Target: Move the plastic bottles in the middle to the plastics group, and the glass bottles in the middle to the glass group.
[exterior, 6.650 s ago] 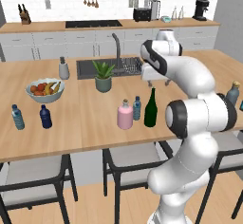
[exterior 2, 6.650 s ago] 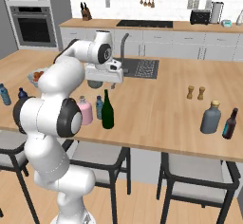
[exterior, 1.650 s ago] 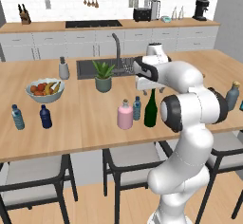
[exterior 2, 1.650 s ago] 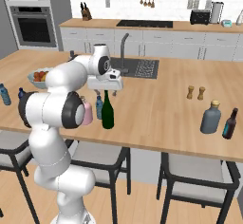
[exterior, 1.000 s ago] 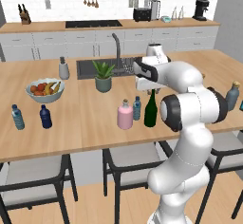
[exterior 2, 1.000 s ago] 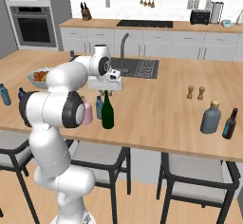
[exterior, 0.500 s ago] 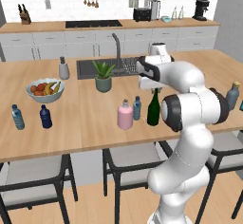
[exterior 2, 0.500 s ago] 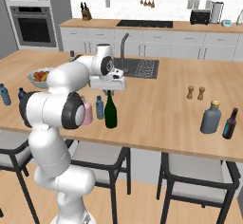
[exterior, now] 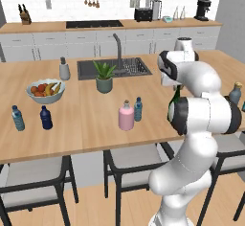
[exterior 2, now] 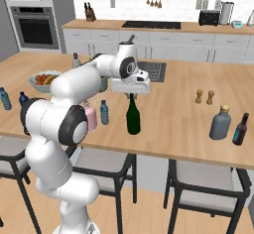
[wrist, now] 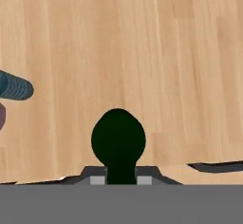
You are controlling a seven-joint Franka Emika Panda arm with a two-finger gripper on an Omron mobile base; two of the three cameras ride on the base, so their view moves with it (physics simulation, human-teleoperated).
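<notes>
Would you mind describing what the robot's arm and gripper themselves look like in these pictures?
The arm is glossy white, built from thick rounded segments with dark grey to black bands and caps at the joints. It ends in a boxy white hand, and the gripper below it has two small dark fingers. No cables, labels or markings are visible on it.
</notes>
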